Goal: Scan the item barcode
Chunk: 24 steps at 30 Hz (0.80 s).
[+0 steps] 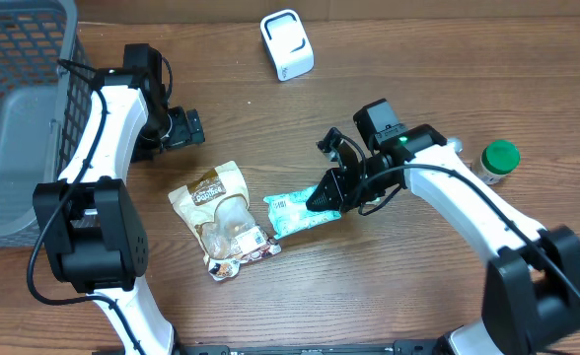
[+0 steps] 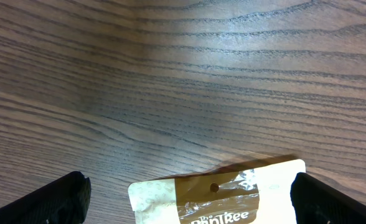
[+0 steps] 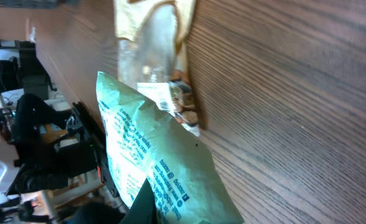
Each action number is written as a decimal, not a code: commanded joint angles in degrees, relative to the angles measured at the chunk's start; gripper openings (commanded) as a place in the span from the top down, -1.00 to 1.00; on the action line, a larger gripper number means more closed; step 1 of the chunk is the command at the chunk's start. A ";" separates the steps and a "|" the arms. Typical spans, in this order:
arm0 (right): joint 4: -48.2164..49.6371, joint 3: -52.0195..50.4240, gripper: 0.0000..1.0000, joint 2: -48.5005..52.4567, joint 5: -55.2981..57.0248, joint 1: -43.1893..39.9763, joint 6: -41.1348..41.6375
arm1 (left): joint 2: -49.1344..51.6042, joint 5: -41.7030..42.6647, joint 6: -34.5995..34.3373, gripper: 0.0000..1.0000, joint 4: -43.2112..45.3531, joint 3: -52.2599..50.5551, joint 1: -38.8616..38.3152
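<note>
A dark wood-grain bench (image 1: pixel 438 79) fills the overhead view. The teal packet (image 1: pixel 292 213) is held up over its middle, its right end clamped in the right pincer (image 1: pixel 323 196). The jaws are clenched on that edge. In the right wrist view the packet (image 3: pixel 164 168) rises crumpled from the dark finger (image 3: pixel 140 205) at the bottom of the frame, printed side facing the camera.

The packet's left end hangs clear of the beige snack pouch (image 1: pixel 221 219), which lies flat with its clear window up. A barcode label sits at the pouch's lower right. The white scanner (image 1: pixel 287 44) stands well apart at the far edge of the bench, with bare wood between it and the packet. A green-capped bottle (image 1: pixel 499 160) stands to the right, beyond the right arm's forearm. A grey mesh basket (image 1: pixel 14 108) occupies the left edge.

The right arm reaches in from the lower right, wrist angled down and leftward. The left pincer (image 1: pixel 186 126) hangs released — jaws wide — just above the pouch's top edge (image 2: pixel 233 190), touching nothing.
</note>
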 commanded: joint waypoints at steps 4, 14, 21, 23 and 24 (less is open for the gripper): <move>-1.84 0.24 0.92 -9.18 0.52 -0.17 -1.55 | -1.22 -0.79 0.20 -0.99 0.04 0.83 0.24; -7.48 0.22 0.92 -18.21 4.59 -0.15 -1.51 | -1.22 -0.79 0.20 -0.99 0.04 0.83 0.24; -8.46 0.13 0.92 -18.51 4.55 -0.15 -1.51 | -1.22 -0.79 0.20 -0.99 0.04 0.83 0.24; -8.44 0.11 0.92 -18.51 4.55 -0.15 -1.51 | -1.22 -0.79 0.20 -0.99 0.04 0.83 0.24; -8.46 0.11 0.92 -18.51 4.55 -0.15 -1.51 | -1.22 -0.79 0.20 -0.99 0.04 0.83 0.24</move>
